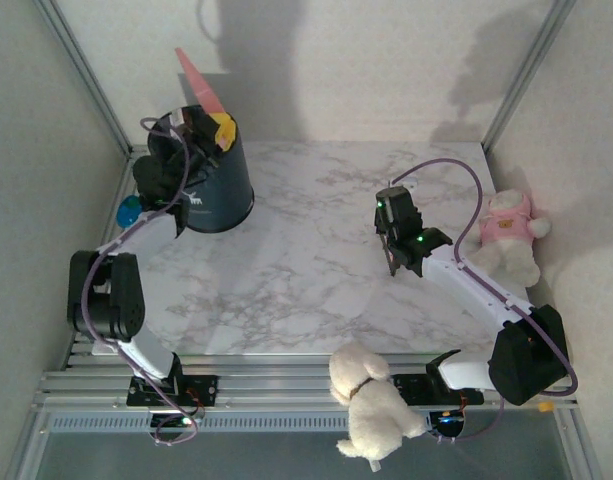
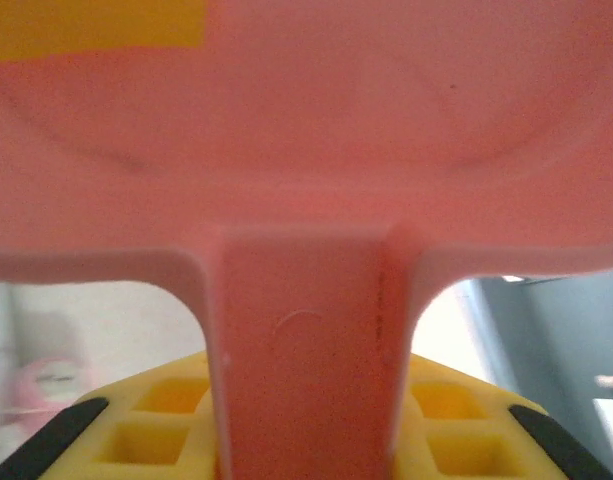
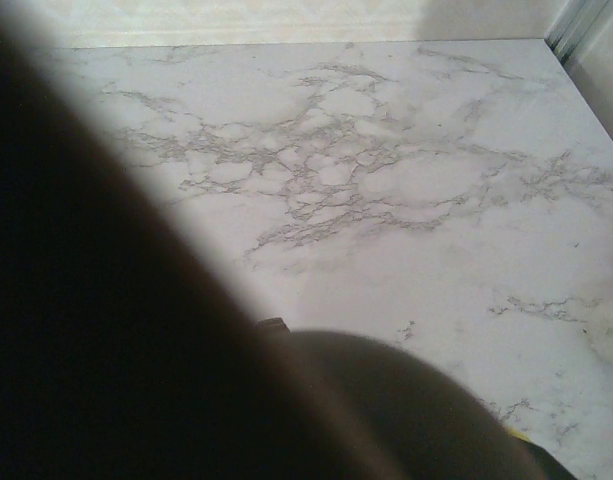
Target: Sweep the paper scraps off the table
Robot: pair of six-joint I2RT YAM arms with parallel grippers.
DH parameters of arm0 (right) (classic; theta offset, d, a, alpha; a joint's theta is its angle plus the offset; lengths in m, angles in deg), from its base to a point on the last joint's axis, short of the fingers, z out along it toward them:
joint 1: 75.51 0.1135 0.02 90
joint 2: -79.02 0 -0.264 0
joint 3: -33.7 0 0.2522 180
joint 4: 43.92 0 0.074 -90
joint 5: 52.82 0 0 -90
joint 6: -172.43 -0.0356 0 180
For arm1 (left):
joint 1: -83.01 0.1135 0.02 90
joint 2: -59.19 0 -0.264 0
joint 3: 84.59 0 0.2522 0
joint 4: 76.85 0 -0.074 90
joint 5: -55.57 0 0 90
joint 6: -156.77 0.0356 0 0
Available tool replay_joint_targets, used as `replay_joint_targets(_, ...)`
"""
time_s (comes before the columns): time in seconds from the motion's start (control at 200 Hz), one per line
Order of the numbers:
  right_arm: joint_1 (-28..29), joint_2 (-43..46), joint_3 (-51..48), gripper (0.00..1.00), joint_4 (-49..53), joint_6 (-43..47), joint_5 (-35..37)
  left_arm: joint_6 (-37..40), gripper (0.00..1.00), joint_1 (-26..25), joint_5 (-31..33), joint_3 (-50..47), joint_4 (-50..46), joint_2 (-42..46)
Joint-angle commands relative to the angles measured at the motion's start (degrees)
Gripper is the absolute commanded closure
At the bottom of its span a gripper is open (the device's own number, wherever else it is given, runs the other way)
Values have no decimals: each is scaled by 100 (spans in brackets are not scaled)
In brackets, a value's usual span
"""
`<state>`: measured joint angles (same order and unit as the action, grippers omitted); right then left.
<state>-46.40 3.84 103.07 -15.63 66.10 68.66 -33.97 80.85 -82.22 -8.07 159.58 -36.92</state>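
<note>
The table [image 1: 306, 270] lies white and grey-veined ahead of both arms. A flat yellow piece [image 2: 86, 22] sits against the dustpan [image 1: 198, 75] in the left wrist view; whether it is a scrap cannot be told. The left gripper [image 1: 201, 125] pinches the pink dustpan's handle and holds the pan tilted up over the dark bin [image 1: 221, 190] at the table's far left. The right gripper [image 1: 396, 266] hangs over the table's right half, its fingers slightly apart. A ball [image 1: 129, 210] lies beside the bin, a bear [image 1: 506, 235] at the right edge, a dog [image 1: 371, 400] on the near rail.
</note>
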Motion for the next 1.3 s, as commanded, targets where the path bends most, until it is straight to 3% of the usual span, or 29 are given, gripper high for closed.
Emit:
replay_joint_targets(0.0,-37,-31,246,100,38,-99,77,-1726,100,-54,424,8,2284,-324)
replay_joint_targets(0.345,-34,-33,248,100,42,-77,99,-2473,100,-175,1136,-115,2886,-565)
replay_joint_targets(0.476,-39,-42,248,100,50,-104,94,-1934,100,-166,742,-31,2251,-423)
replay_joint_targets(0.611,-31,21,197,100,22,-79,121,-367,100,-197,91,132,388,-19)
replay_joint_targets(0.826,-38,91,103,100,-49,-84,106,3583,100,-564,-55,1113,-4467,455)
replay_joint_targets(0.991,-43,96,49,100,-72,-74,129,6142,100,-1057,659,2407,-7613,185)
replay_joint_targets(1.157,-59,128,-11,100,-140,-91,111,7445,100,-1511,1385,3084,-9077,-180)
replay_joint_targets(1.297,-71,161,-60,100,-160,-97,104,8479,100,-2078,2693,3648,-10266,-631)
